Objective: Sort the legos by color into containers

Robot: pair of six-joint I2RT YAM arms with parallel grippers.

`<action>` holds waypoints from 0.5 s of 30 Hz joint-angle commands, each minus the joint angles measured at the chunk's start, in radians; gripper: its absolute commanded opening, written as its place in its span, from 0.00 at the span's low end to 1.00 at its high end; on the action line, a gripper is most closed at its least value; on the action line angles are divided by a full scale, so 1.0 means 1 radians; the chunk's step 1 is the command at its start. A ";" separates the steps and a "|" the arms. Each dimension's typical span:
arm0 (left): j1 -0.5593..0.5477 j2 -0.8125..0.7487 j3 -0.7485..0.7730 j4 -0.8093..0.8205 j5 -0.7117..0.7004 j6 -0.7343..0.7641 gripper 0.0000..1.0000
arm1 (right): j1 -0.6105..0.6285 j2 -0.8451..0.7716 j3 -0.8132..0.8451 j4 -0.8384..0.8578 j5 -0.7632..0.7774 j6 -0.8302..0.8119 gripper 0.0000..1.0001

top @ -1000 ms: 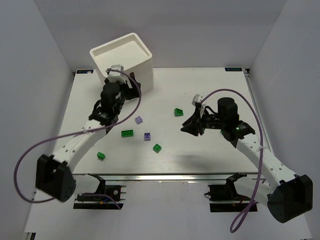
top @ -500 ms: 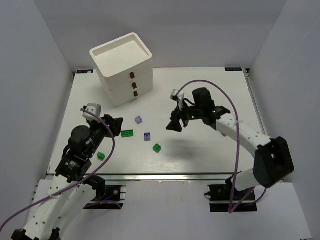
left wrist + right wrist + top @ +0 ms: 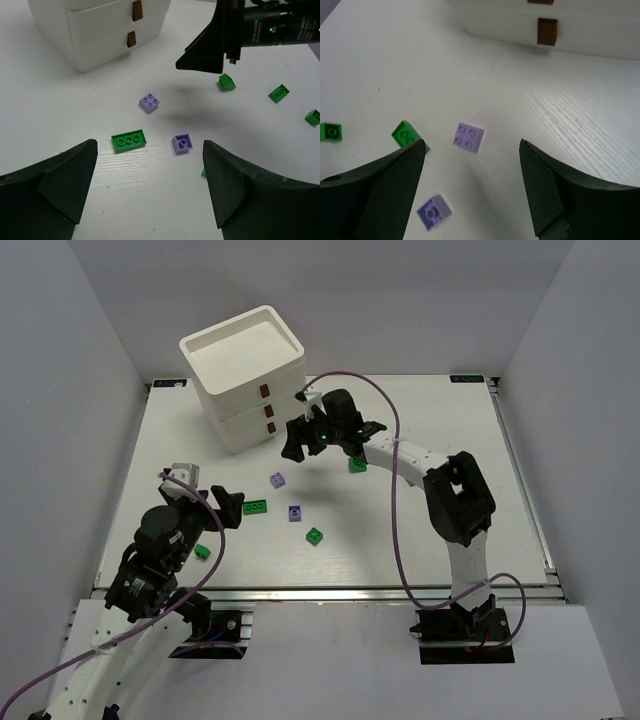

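Evidently no sorting is taking place yet: the drawers [image 3: 240, 418] of the white drawer unit [image 3: 240, 345], which is standing at 11 o'clock on the worktop [image 3: 470, 410], are all appearing shut, with their brown handles [image 3: 268, 412] running in a column down the front face. The legos are lying loose on the worktop, well apart from the unit toward its 5 o'clock: a purple square brick [image 3: 278, 480], a second purple brick [image 3: 295, 513], a long green brick [image 3: 255, 507], small green bricks [image 3: 314, 535] nearer the arms, and one green brick [image 3: 226, 81] sitting partly beneath the right arm. None is resting in a drawer.

The right gripper [image 3: 296, 438] is reaching across to the unit and hovering just beside the handles, at their 4 o'clock. Its jaws are standing wide, holding nothing and touching nothing. Its wrist view is showing a handle at 12 o'clock and the purple square brick below the gap. Whether it is addressing the drawer or the brick cannot be told.

The left gripper [image 3: 150, 145] is hanging over the worktop at 8 o'clock of the long green brick, jaws likewise spread wide and empty. That brick and the second purple brick are lying just ahead of its gap, but it is waiting high over the worktop, not lining up a pick
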 commanded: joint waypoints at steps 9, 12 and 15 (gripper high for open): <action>-0.003 -0.079 -0.010 -0.030 -0.096 -0.034 0.96 | 0.026 0.186 0.165 0.306 0.217 0.096 0.80; -0.003 -0.084 -0.011 -0.032 -0.105 -0.037 0.96 | 0.025 0.226 0.166 0.393 0.217 0.098 0.78; -0.003 -0.093 -0.011 -0.035 -0.116 -0.040 0.97 | 0.025 0.269 0.197 0.445 0.228 0.096 0.76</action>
